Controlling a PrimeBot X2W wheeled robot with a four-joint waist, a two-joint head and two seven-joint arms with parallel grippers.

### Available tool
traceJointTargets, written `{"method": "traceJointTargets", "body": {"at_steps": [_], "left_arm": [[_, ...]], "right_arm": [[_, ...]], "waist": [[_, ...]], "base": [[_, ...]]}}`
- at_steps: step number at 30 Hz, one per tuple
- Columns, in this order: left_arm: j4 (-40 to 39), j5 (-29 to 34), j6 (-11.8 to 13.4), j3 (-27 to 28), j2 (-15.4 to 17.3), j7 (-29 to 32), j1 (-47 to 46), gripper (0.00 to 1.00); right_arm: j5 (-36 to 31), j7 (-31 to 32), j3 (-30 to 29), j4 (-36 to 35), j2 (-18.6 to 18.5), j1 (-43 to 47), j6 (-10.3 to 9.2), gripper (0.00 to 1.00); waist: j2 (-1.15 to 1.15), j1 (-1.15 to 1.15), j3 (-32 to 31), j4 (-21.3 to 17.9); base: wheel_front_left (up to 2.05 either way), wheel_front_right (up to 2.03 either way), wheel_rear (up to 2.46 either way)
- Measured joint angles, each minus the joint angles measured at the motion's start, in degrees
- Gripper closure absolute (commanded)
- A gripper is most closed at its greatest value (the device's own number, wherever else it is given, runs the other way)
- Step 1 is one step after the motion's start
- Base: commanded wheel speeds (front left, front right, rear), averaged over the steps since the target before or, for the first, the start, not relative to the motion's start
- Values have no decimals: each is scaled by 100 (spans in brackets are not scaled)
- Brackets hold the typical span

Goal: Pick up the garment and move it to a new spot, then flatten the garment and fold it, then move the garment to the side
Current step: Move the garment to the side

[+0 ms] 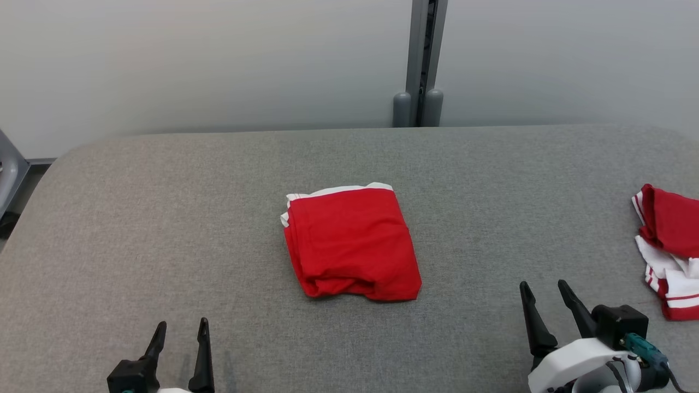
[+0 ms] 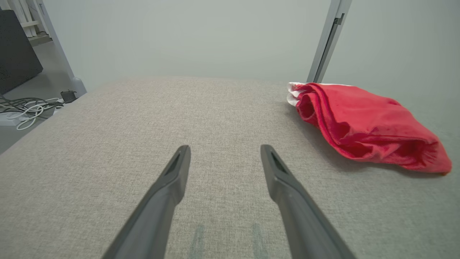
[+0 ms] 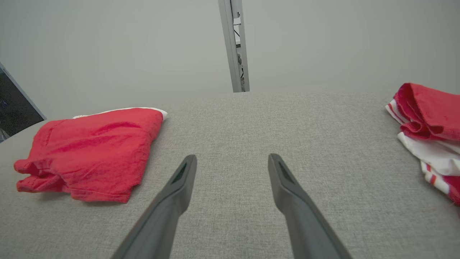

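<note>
Two hands hang released, fingers spread and holding nothing: the left hand sits nearer than the folded red garment and to its left, the right hand to its right. That garment lies mid-way across the grey desk, and a crumpled red-and-white cloth lies well right of it.

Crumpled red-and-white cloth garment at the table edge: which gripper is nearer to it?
Right. The right gripper is close beside the crumpled red-and-white garment, on its left; the left gripper is far off, past the folded red garment.
</note>
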Motion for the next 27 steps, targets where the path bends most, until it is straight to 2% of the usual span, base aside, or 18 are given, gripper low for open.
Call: {"method": "traceJointTargets", "body": {"at_steps": [7,14,21,27], "left_arm": [[-4,-93,23,-304,1,0,-193,0],[102,-191,8,-615,-1,1,-331,0],[141,-207,-10,-744,3,0,-392,0],[158,-204,-35,-797,3,1,-392,0]], "right_arm": [[-201,0,189,10,2,-342,0,0],[-59,0,394,388,1,-985,0,0],[388,0,513,1429,7,-1714,0,0],[330,2,427,2547,15,-2134,0,0]], "waist": [[0,0,284,307],[0,0,545,830],[0,0,696,1400],[0,0,788,1769]], "base": [[0,0,0],[0,0,0],[0,0,0],[0,0,0]]}}
